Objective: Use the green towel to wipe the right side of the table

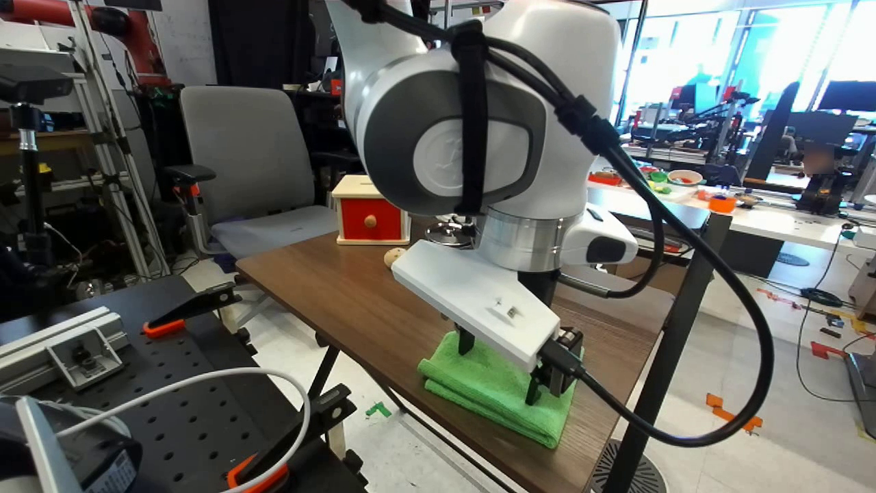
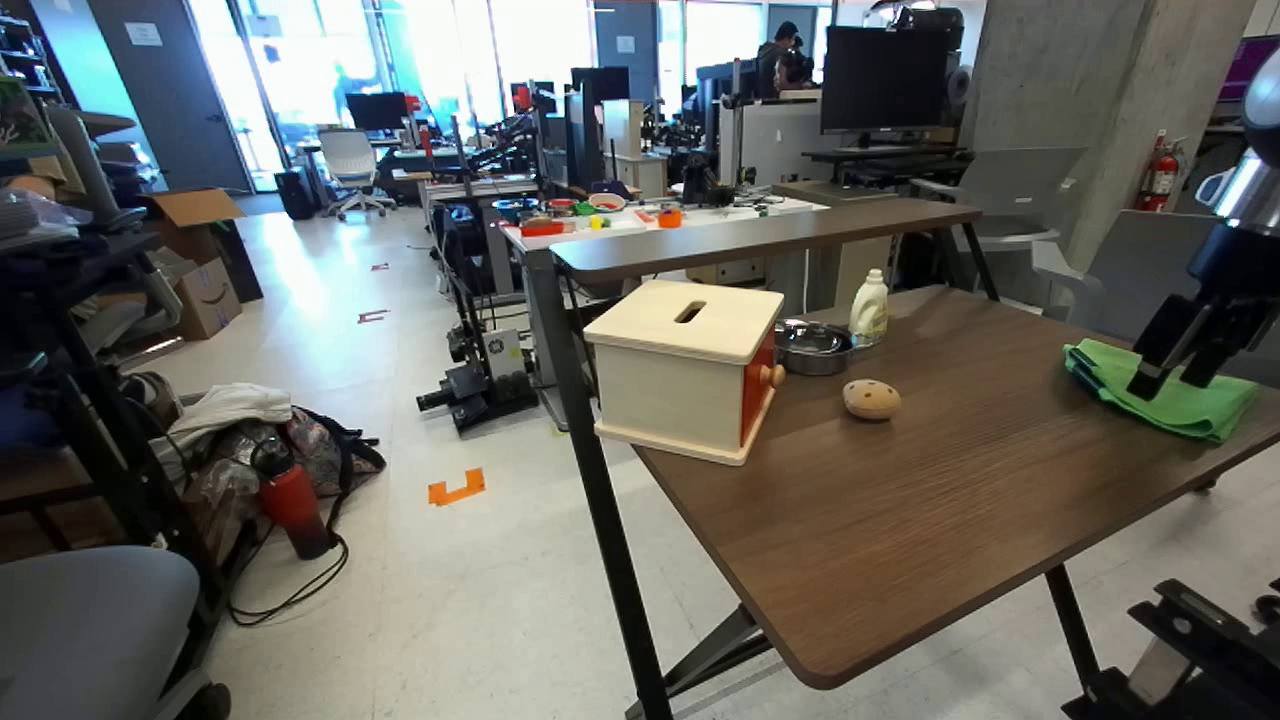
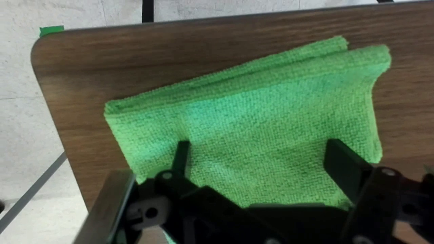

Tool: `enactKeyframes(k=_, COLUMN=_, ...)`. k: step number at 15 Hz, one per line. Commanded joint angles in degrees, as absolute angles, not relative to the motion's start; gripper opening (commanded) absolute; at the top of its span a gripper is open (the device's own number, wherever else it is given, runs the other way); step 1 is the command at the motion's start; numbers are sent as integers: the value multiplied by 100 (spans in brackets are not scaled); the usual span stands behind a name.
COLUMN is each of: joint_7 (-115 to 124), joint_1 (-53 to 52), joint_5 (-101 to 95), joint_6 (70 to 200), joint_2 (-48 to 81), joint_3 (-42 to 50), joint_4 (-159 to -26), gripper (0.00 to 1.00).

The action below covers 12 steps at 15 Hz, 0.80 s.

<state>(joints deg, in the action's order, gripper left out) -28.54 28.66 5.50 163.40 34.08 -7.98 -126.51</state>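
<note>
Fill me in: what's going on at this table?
The robot's gripper points down over the folded green towel, near a corner of the brown table. It stands wide open, so the towel isn't gripped; whether the tips touch it is hard to tell. Farther along the table sit a wooden box, a metal bowl and a bottle.

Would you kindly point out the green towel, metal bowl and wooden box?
Green towel (image 3: 251, 128), wrist view: upper surface.
Metal bowl (image 2: 812, 359), in an exterior view: outer wall.
Wooden box (image 2: 676, 385), in an exterior view: pale side.

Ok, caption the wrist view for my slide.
Open gripper over a folded green towel near a corner of the brown table.
</note>
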Motion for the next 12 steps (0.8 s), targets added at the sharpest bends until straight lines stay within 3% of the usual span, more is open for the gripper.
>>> enactKeyframes(k=1, joint_7=-2699, joint_1=2577, joint_5=316, joint_6=16201, joint_2=3650, joint_3=-468, joint_4=-12321, gripper=100)
enactKeyframes(k=12, joint_7=-2134, joint_1=2062, joint_5=92, joint_6=16096, joint_2=4393, joint_3=-164, joint_4=-11037, gripper=100)
